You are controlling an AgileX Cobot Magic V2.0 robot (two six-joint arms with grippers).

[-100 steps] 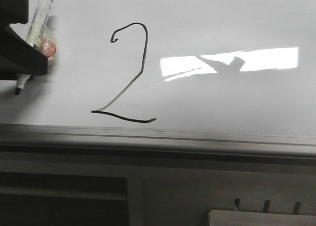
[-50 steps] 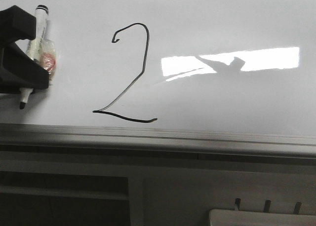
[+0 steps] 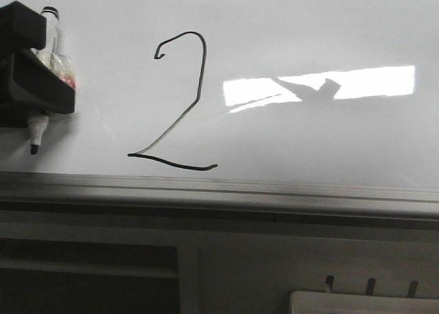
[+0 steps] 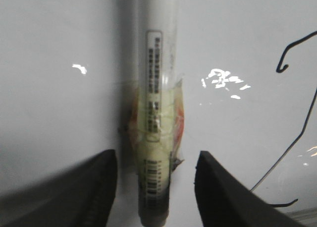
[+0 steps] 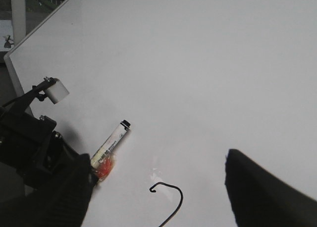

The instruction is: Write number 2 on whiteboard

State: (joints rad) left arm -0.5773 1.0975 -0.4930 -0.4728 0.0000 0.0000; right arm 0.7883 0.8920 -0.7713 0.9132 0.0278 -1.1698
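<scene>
I see the number 2 [image 3: 180, 101] drawn in thin black line on the whiteboard [image 3: 309, 26], complete from its small hooked start through the long diagonal to the wavy base stroke. The base stroke sits just above the board's grey edge rail [image 3: 274, 190]. A bright rectangular light reflection [image 3: 319, 84] lies on the board to the side of the figure away from the marker.

My left hand [image 4: 156, 197] is on the other side of the 2, near the board's edge in the front view. From the left wrist camera I see its two dark fingers [image 4: 96, 192] spread apart, with the marker [image 4: 156, 118] lying lengthwise in the gap between them; there is clear space on each side of the barrel, so the hand is not closed on it there. The marker is white with a printed label, and a band of clear tape with orange showing through wraps its middle. In the front view its black tip [image 3: 33, 149] pokes out below the hand and points toward the rail; I cannot tell whether it touches the board.

My right hand [image 5: 158, 202] hangs above the board, fingers wide apart and holding nothing, with the hook of the 2 visible between them.
</scene>
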